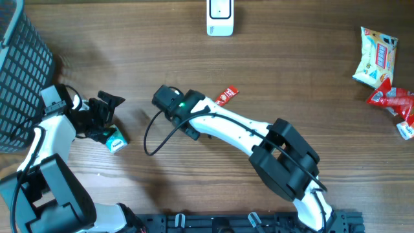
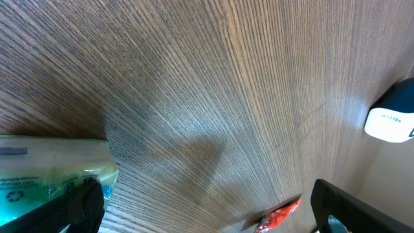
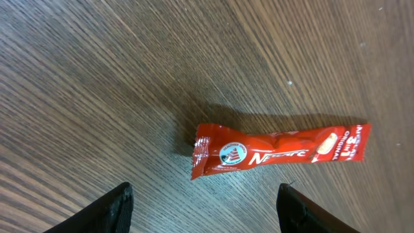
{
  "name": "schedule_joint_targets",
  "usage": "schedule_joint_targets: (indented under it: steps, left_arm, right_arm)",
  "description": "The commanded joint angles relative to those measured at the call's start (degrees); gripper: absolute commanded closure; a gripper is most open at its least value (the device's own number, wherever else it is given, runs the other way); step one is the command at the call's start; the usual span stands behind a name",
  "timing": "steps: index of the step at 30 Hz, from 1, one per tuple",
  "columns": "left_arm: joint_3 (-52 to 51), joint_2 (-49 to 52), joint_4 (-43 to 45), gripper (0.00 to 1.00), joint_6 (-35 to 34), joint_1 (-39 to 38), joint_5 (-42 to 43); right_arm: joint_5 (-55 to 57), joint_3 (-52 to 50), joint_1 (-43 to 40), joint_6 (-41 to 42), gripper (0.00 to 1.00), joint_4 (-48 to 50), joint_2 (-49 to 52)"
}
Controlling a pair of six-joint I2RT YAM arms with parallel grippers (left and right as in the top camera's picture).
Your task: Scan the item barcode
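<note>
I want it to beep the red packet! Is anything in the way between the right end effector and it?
Nothing visible. The red packet lies flat on the bare table, just ahead of the open right end effector. The stretch between it and the scanner is bare too.

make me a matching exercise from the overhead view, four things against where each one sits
Things:
1 red sachet
2 white scanner
3 mesh basket
4 yellow snack bag

Places:
A far left edge
B top edge, middle
C upper right
D near the centre

Pairs: 1-D, 2-B, 3-A, 4-C
</note>
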Motion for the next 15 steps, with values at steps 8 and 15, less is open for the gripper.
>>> schedule_joint_targets:
  steps: [8,15]
  left_arm:
    - [0.15,-0.61,0.0,0.0,1.14,0.26,-0.98]
    - [0.15,-0.61,0.0,0.0,1.11,0.26,-0.98]
  right_arm:
    - [5.11,0.31,-0.79,4.48,0.28,1.18,4.39]
    - [13.7,0.31,-0.79,7.39,0.28,2.05,6.56]
